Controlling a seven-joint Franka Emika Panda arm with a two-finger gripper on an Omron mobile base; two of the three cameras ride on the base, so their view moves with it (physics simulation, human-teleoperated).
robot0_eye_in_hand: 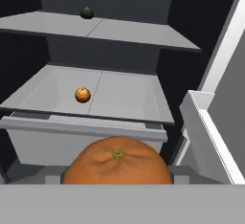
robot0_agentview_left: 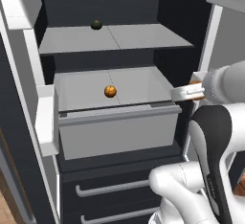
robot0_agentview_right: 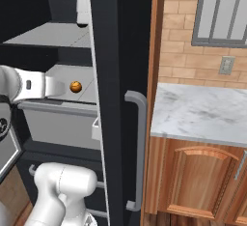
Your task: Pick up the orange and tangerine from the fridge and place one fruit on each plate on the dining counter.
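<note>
Fridge (robot0_agentview_left: 115, 137): it stands open, with a pale upper shelf (robot0_agentview_left: 115, 39), a lower shelf above the drawer front, and white door bins at either side.
Dark fruit (robot0_agentview_left: 96, 25): a small dark round thing sits near the back edge of the upper shelf, left of its middle; we cannot tell what it is.
Small orange fruit (robot0_agentview_left: 110, 91): it rests on the lower shelf, near the middle seam and towards the front edge; we take it for the tangerine, the second fruit to fetch.
Large orange fruit (robot0_eye_in_hand: 117, 163): it sits right at the gripper (robot0_agentview_left: 184, 94) in the hand view, stem end up, so we judge it held.
Jaws: we judge them pinched on the large orange fruit, though the fingertips themselves are hidden behind it.
Key relation: the gripper hangs off the right front corner of the lower shelf, outside the fridge; the small orange fruit lies well to its left and further in.
Next move: we judge the load must go to a plate first.
</note>
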